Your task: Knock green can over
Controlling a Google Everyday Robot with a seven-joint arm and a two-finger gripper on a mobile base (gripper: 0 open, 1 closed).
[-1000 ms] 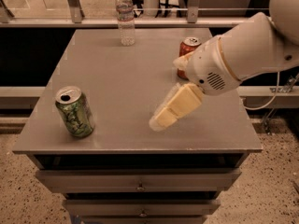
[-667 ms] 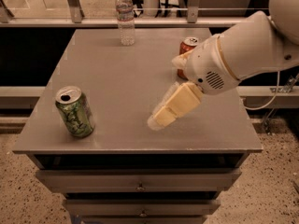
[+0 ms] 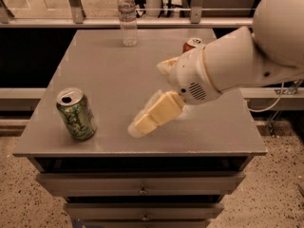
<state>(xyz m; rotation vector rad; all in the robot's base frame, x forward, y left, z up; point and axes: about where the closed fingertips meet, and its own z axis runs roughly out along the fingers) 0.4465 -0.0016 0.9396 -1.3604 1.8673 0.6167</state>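
Looking through the camera view, we find the green can (image 3: 76, 114) upright near the desk's front left corner. It stands apart from the gripper (image 3: 137, 126), which hangs to its right above the middle of the front edge, cream fingers wide open and slanting toward the can. The desk (image 3: 109, 70) has a smooth matte grey top, drawers (image 3: 142, 182) below and a speckled floor (image 3: 280, 194) around it. A clear water bottle (image 3: 127, 18) stands at the back edge. A red can (image 3: 192, 43) peeks from behind the glossy white arm (image 3: 247, 56).

Upright green can (image 3: 76, 114), apart from gripper (image 3: 145, 123)
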